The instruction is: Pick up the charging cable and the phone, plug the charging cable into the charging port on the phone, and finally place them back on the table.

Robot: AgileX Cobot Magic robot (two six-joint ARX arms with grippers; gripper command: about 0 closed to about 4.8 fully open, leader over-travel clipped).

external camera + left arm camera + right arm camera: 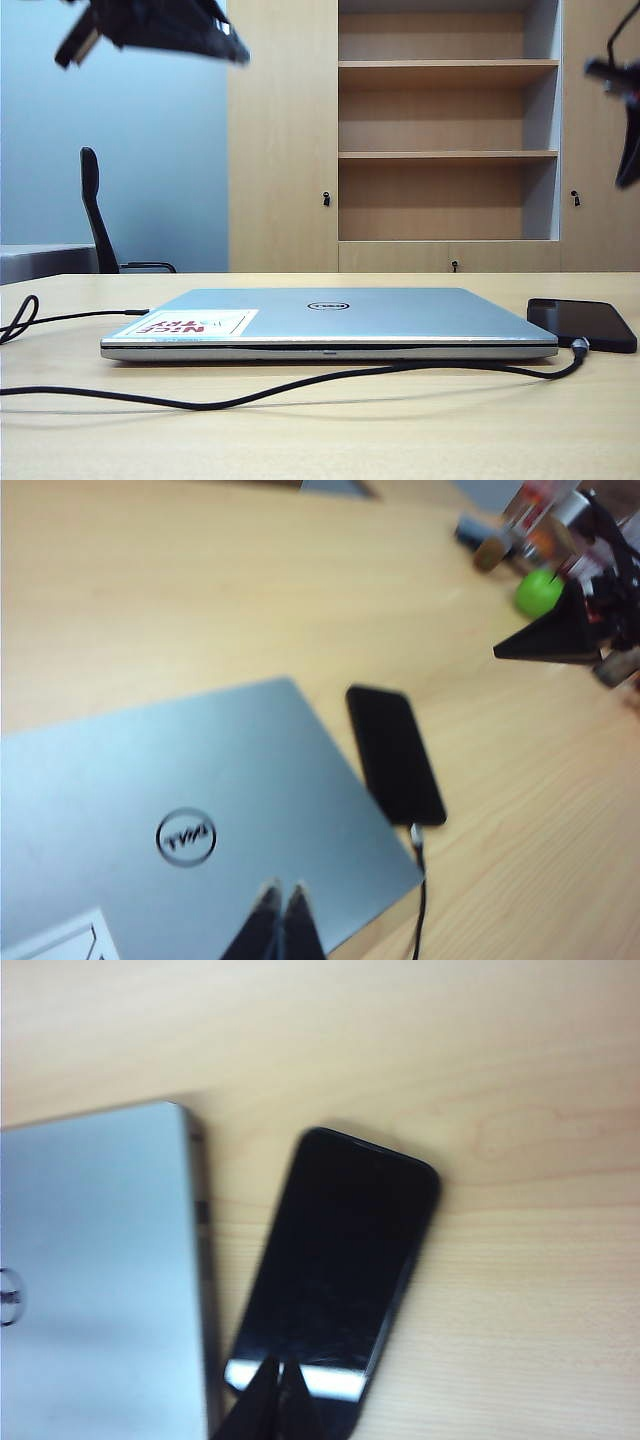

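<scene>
Below the right gripper [279, 1375], its fingers pressed together and holding nothing, the phone [335, 1270] is lying flat on the table [520, 1080] just beside the closed laptop [95, 1280]. Left gripper [282, 898] is hanging over the laptop lid, tips pinched together, empty. Charging cable [300, 382] is plugged into the phone's near edge, trailing across the table.

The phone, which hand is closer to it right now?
Right. The right hand hangs shut just above the phone; the left hand hangs shut over the laptop beside it.
</scene>
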